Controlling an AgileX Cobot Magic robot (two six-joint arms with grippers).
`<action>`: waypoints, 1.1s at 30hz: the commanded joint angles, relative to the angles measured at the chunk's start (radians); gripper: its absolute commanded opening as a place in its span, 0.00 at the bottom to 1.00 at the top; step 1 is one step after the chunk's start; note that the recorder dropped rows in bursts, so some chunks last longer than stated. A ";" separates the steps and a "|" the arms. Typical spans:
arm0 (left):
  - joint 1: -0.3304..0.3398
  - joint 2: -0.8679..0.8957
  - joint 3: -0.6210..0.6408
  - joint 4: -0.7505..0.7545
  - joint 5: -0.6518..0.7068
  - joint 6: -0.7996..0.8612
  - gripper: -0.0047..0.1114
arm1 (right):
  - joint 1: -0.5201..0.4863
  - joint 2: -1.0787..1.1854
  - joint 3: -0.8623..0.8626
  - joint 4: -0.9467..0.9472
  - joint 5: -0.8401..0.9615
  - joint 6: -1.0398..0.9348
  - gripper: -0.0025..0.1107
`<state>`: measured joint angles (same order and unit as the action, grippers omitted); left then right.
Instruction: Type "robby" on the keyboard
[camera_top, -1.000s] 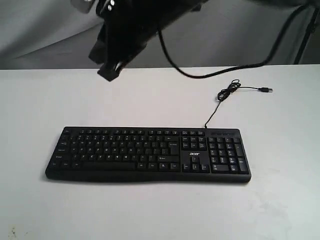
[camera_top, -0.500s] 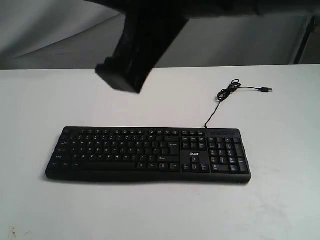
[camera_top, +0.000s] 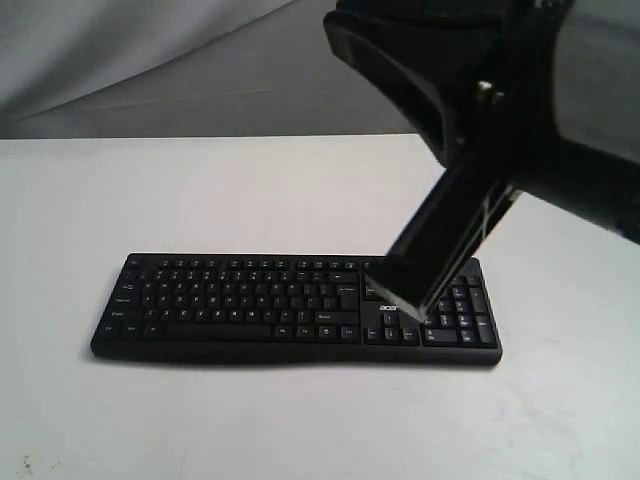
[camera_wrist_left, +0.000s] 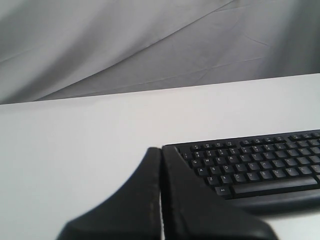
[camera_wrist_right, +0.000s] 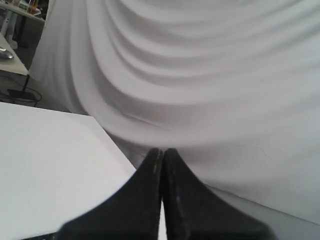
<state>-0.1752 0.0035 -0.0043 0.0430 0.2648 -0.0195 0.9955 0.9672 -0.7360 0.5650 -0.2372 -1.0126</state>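
Since the earlier pictures the black arm has swung from the upper left of the exterior view across to the right. It now hangs large and blurred in front of the right part of the keyboard, covering some of the number pad and the back right corner. It is the right arm.

The keyboard lies flat on the white counter, lengthwise across the view, in the same place as before.

In the left wrist view the left tool has its two fingers pressed together with nothing between them. Its tip shows just beside the keyboard's left end, near the corner keys; it does not touch the keyboard.

In the right wrist view the right tool is likewise pressed together and carries nothing. It points toward the grey cloth backdrop, above the edge of the counter and touching neither.
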 joint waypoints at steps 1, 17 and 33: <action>-0.006 -0.003 0.004 0.005 -0.006 -0.003 0.04 | 0.002 -0.034 0.008 0.124 -0.045 0.095 0.02; -0.006 -0.003 0.004 0.005 -0.006 -0.003 0.04 | -0.155 -0.114 0.056 0.368 -0.016 0.263 0.02; -0.006 -0.003 0.004 0.005 -0.006 -0.003 0.04 | -0.794 -0.605 0.470 0.381 0.145 0.364 0.02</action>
<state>-0.1752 0.0035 -0.0043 0.0430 0.2648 -0.0195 0.2624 0.4263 -0.3254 0.9374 -0.1078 -0.6496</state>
